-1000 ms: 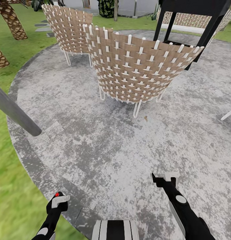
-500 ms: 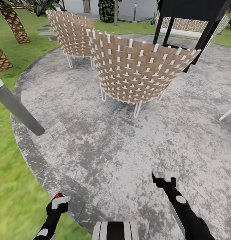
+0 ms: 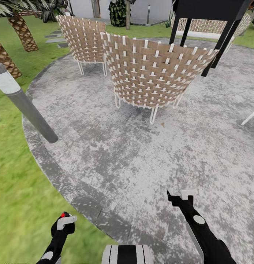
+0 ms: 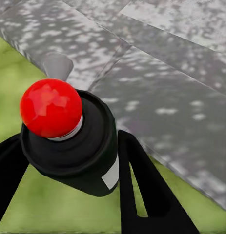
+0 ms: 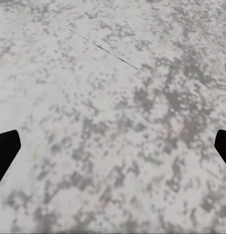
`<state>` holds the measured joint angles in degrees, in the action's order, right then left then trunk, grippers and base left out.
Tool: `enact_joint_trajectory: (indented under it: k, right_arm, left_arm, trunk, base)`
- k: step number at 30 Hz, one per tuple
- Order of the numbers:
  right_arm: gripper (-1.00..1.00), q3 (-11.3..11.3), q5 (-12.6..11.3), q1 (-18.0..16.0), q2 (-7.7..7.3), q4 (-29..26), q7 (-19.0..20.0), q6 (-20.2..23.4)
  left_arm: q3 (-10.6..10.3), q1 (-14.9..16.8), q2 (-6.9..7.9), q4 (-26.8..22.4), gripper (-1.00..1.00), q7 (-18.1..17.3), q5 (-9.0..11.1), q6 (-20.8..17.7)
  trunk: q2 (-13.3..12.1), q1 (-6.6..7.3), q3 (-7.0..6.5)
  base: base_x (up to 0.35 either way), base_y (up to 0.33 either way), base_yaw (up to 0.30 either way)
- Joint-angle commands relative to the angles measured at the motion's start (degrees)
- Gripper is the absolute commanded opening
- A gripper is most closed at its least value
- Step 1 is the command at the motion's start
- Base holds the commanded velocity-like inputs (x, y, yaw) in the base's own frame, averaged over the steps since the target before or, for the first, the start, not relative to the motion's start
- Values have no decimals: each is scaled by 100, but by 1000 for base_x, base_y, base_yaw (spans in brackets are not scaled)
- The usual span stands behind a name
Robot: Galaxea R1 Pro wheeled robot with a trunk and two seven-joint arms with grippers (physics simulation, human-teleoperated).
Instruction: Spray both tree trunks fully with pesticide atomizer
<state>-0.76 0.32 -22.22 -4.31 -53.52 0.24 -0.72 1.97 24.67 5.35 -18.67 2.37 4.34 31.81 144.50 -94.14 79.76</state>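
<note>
We stand at the edge of the round grey paved patch [image 3: 149, 154], green lawn [image 3: 21, 190] at our nine o'clock.

Our left gripper [image 3: 63, 222] is closed around the black pesticide atomizer with a red ball top [image 4: 69, 136], its black fingers [image 4: 142, 190] pressed to the canister's sides over the seam where paving meets grass. Our right gripper [image 3: 180, 196] hangs over bare paving with its fingertips [image 5: 5, 148] spread wide and nothing between them. At twelve o'clock stand two woven tan-and-white wicker chairs [image 3: 156, 79], a black barbecue grill behind them. A grey metal lamp post [image 3: 26, 108] leans at ten o'clock, with criss-cross patterned palm trunks [image 3: 22, 33] beyond it.
</note>
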Motion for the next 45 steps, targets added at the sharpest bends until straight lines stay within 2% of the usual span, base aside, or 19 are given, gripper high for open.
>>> enact_joint_trajectory:
  k: [1,18,45]
  right_arm:
    - [100,-3,3,-1,0,0,1,-8]
    - [100,-3,3,-1,9,8,2,-8]
    - [100,-3,12,-1,9,91,-1,-8]
  left_arm:
    - [-13,2,1,4,-100,-2,45,18]
    - [-13,2,-6,-14,-100,0,40,10]
    - [20,2,1,4,-100,0,49,9]
  trunk:
    - [1,2,-6]
    - [1,2,-159]
    - [-35,72,-999]
  base:
    - [-77,29,0]
    - [-9,4,66]
    - [0,0,88]
